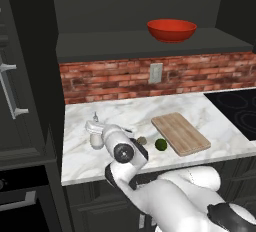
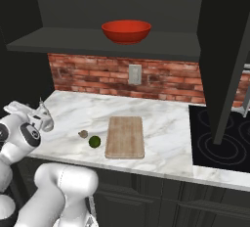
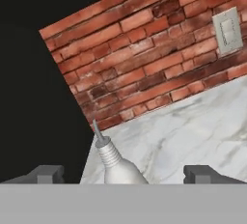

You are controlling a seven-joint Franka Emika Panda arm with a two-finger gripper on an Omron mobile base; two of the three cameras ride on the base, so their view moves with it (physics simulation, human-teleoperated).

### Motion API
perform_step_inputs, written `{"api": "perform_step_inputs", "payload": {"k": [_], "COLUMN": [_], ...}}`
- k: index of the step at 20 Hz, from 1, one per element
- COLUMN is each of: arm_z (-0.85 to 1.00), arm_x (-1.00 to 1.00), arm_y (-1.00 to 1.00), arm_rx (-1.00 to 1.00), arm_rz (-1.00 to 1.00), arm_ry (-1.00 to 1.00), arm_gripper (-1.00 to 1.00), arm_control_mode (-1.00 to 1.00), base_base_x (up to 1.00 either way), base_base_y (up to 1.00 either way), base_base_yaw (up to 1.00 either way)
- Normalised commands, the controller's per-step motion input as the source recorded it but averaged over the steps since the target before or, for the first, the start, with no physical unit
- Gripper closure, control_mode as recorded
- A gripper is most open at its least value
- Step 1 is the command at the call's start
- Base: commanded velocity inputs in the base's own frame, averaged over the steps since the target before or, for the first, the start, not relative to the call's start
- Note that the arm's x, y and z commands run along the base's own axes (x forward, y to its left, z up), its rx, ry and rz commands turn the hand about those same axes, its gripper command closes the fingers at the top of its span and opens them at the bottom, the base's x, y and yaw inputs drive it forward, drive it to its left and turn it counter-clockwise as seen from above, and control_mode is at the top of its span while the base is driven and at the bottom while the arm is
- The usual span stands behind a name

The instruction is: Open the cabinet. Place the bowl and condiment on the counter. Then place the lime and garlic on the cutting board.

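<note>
Pear-shaped white condiment (image 3: pixel 118 167) standing on veined marble counter (image 3: pixel 193 126), bottom centre of the hand view.
The gripper (image 3: pixel 126 174) is gaping wide, dark fingertips (image 3: pixel 48 174) flanking the ribbed neck, gripping nothing.

Counter (image 1: pixel 210 111): board (image 1: pixel 180 133), lime (image 1: pixel 161 144), garlic (image 1: pixel 142 140), condiment (image 3: pixel 118 165).

A red-brown brick backsplash with pale mortar (image 1: pixel 110 82) runs along the wall. Set into it is a pale grey rectangular wall outlet plate (image 1: pixel 156 73), upright, roughly mid-wall; in the hand view it appears tilted at upper right. A black glass stovetop with faint ring markings (image 2: pixel 222 140) lies flush at the right end. A tall dark side cabinet with a silver bar handle (image 1: pixel 11 88) stands at the left.
</note>
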Motion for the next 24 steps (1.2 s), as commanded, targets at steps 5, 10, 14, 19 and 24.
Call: {"api": "perform_step_inputs", "payload": {"k": [5,10,14,19,24], "arm_z": [0.68,0.50,0.49,0.68,0.51], "arm_x": [-0.54,-0.57,-0.65,-0.35,-0.29], "arm_y": [0.00,-0.18,-0.35,-0.37,-0.68], "arm_rx": [0.09,0.06,0.08,0.13,0.17], "arm_rz": [0.00,0.00,-0.05,-0.17,-0.17], "arm_ry": [0.00,0.00,0.00,0.05,0.05], "arm_gripper": [-1.00,-1.00,-1.00,-1.00,-1.00], "arm_control_mode": [-1.00,-1.00,-1.00,-1.00,-1.00], "base_base_x": [0.00,0.00,0.00,0.00,0.00], "base_base_y": [0.00,0.00,0.00,0.00,0.00], "base_base_yaw": [0.00,0.00,0.00,0.00,0.00]}}
